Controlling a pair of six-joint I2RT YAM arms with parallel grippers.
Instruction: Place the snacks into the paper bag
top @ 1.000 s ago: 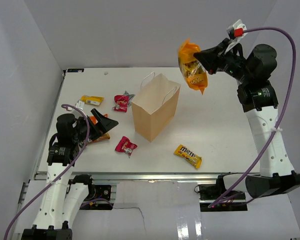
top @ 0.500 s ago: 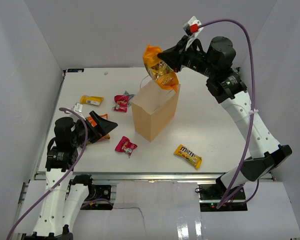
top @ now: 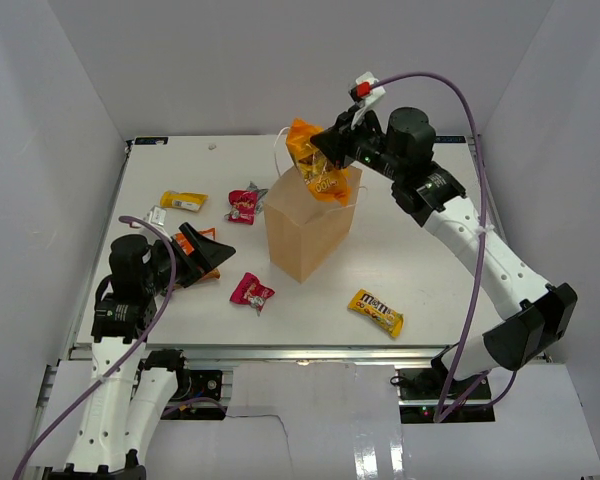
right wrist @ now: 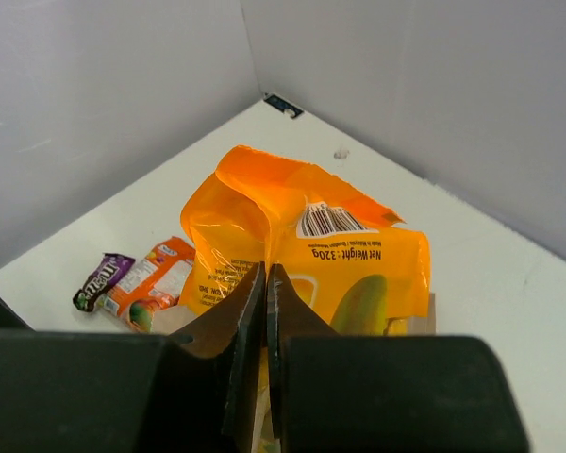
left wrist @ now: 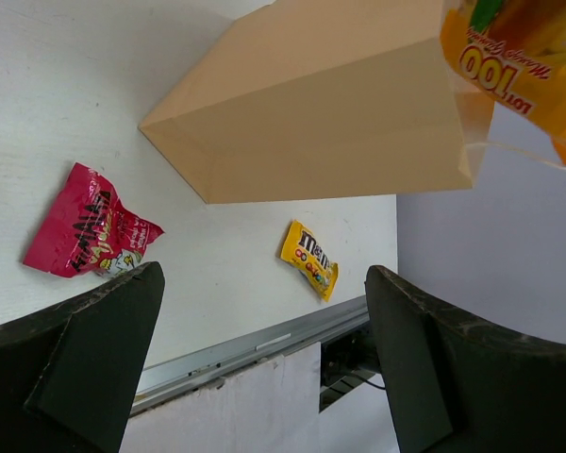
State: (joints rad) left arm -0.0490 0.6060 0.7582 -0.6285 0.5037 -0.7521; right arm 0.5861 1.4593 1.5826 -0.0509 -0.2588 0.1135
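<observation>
Over the open mouth of the upright tan paper bag [top: 302, 232], the large orange bag [top: 316, 170] hangs, glossy and crinkled, pinched tight in the right gripper [top: 321, 151] jaws. A flat yellow M&M's pack [top: 375, 311] and a crumpled red wrapper [top: 251, 291] lie on the white bench [top: 430, 260]. The left gripper [top: 218, 256] jaws are spread wide.

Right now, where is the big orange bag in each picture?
Top view: orange bag upper middle, in the right pincer over the paper bag.
Left wrist view: orange bag in the top right corner, by the paper bag.
Right wrist view: orange bag in the centre, gripped by the right pincer.
Shared landmark: the paper bag, a tan sliver in the right wrist view.
</observation>
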